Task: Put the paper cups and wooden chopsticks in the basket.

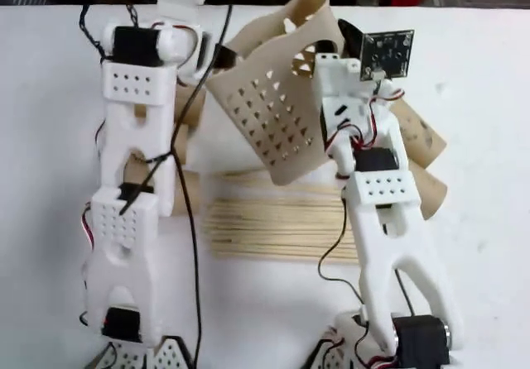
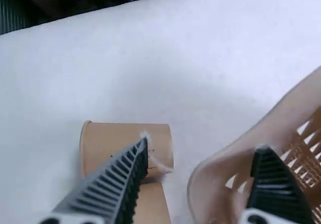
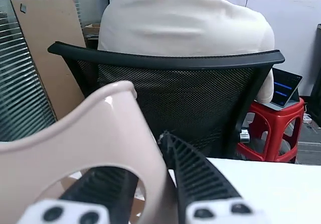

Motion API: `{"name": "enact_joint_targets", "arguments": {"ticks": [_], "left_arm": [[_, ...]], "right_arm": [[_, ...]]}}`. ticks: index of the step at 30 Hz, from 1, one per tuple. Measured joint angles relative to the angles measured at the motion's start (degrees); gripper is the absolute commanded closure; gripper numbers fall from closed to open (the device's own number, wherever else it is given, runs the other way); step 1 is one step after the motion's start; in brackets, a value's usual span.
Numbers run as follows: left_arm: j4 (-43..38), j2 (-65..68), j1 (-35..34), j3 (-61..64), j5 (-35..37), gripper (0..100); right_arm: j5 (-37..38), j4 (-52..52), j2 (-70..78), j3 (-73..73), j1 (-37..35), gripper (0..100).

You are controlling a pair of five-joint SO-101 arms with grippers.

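Observation:
The beige perforated basket [image 1: 269, 117] is tipped up off the white table, and my right gripper [image 1: 329, 48] is shut on its far rim. In the right wrist view the basket wall [image 3: 100, 133] is pinched in the right gripper [image 3: 145, 158]. My left gripper [image 2: 203, 146] is open beside the basket's left rim [image 2: 220, 179], with one finger over a lying paper cup [image 2: 125, 143]. Wooden chopsticks [image 1: 273, 220] lie in a flat row in front of the basket. Two paper cups [image 1: 418, 141] lie at the right, partly under the right arm. More cups [image 1: 187, 104] lie under the left arm.
Black cables [image 1: 195, 220] run from the left arm across the table beside the chopsticks. The right arm's camera board [image 1: 387, 55] sticks out past the basket. The table's far edge [image 1: 464, 7] is close behind the basket. Bare table [image 1: 489, 245] lies at the right.

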Motion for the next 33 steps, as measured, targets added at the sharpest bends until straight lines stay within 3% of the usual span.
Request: {"name": "enact_joint_targets", "arguments": {"ticks": [2,9,13,21,33], "left_arm": [[0.5,0.0,1.0,0.1,-2.6,71],[0.2,0.9,4.6,2.7,-12.0,98],[-1.1,0.8,5.1,2.7,-14.1,98],[-6.2,1.0,5.1,2.9,-14.7,98],[-7.5,1.8,4.8,3.4,-18.0,98]], "right_arm": [[0.0,0.0,0.0,0.0,0.0,98.1],[0.2,0.1,0.2,0.7,-0.6,98.1],[0.2,0.1,0.2,0.7,-0.9,97.4],[-0.1,6.9,0.1,0.5,-0.9,77.6],[-0.1,28.3,-2.4,0.4,6.4,76.9]]}}
